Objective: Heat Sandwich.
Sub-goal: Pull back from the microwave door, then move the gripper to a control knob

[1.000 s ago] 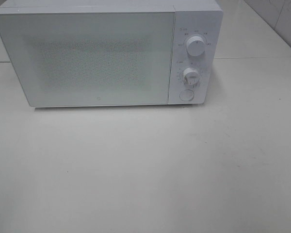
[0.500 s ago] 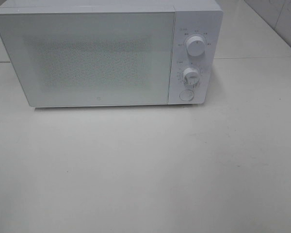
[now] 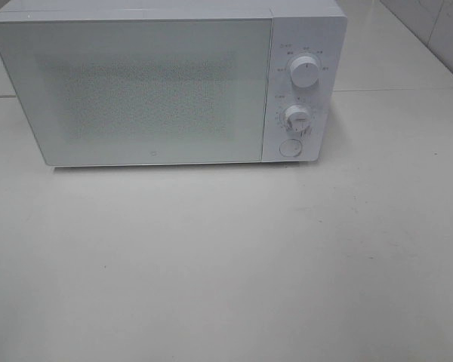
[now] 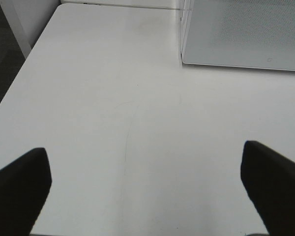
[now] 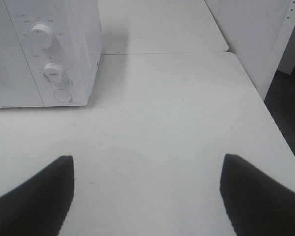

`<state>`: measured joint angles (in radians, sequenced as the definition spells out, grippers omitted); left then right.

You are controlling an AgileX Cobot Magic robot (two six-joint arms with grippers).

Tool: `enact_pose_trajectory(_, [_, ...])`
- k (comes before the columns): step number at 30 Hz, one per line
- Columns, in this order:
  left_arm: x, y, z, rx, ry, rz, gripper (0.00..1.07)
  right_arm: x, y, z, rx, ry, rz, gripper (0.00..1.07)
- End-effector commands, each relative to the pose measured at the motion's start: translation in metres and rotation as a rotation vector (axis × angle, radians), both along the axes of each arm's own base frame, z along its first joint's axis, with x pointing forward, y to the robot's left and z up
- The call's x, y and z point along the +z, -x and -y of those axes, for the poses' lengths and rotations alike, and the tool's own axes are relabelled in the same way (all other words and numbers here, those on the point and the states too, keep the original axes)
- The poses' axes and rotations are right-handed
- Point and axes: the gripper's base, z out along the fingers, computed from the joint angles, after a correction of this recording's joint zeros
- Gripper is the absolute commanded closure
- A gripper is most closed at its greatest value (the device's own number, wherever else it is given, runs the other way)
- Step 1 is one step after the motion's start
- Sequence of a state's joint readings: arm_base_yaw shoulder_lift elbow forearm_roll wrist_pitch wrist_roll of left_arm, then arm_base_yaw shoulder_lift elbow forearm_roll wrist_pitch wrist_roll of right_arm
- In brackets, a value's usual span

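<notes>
A white microwave (image 3: 166, 83) is sitting upright toward the back of the white table (image 3: 226, 264), its front facing the high camera. Its door (image 3: 143, 90) is lying shut, flush with the front. A fine dotted pattern is covering the pane and hiding the inside, so the sandwich is not showing in any view. On the panel to the right of the door, an upper knob (image 3: 305, 73) is standing above a lower knob (image 3: 297, 117), and a round button (image 3: 290, 148) is sitting just below them.
</notes>
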<state>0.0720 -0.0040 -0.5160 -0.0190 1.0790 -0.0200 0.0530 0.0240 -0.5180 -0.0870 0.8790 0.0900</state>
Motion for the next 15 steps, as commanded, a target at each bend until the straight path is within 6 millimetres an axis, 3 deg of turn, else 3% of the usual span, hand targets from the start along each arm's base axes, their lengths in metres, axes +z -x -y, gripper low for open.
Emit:
enact_pose_trajectory(1, [0.000,0.004,0.001,-0.003,-0.001,0.035,0.07,0.006,-0.013,0.000,-0.006,0.010,0.000,0.28])
enact_pose_trajectory(15, [0.000,0.004,0.001,-0.003,-0.001,0.035,0.07,0.015,-0.086,-0.006,0.021,0.016,-0.035,0.30])
